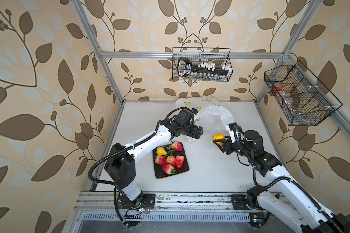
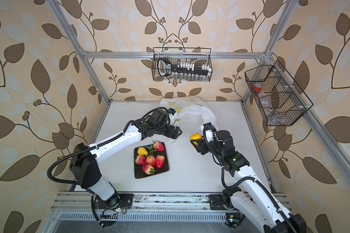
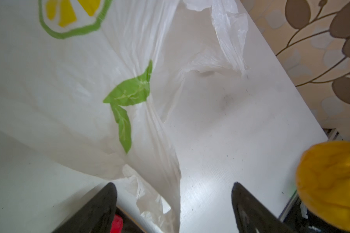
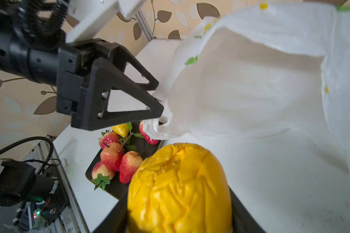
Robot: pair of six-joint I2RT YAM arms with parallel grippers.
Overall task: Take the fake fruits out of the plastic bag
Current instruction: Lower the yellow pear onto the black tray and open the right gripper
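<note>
Right end effector: the right end effector [image 1: 219, 140] is pinching a yellow fruit [image 4: 180, 187], one finger on each flank. It holds the fruit clear of the counter [image 1: 210, 173], to the right of the black tray [image 1: 183, 173] and apart from it.
Left end effector: the left end effector [image 3: 173, 187] stands spread wide, just beyond the tray's far right corner. A loose edge of the plastic bag [image 1: 208, 110] hangs between its fingers and is gripped by neither.
Held fruit, axis: oval, with the long axis in line with the fingers. The rounded end faces out of the grip, toward the tray's side of the counter.
Bag, position: beyond the tray, along the back edge of the counter.
Bag, axis: the long axis runs from the back edge forward toward the tray's far corner. The mouth gapes toward the arms and the closed end lies farthest from the tray.
Bag, contents: the right wrist view looks into the mouth and shows only white film. Folds at the sides hide part of the interior.
On the tray: four strawberries [image 1: 171, 160], one round orange-red fruit, one pear [image 1: 161, 150] and a sprig [image 1: 170, 150], bunched together.
Done (judgement): most of the set is out of the bag and on the tray. The yellow fruit is also out, but not yet set down.
Left (judgement): place the yellow fruit, presumably with the others, then check that the hidden folds hold nothing more.
</note>
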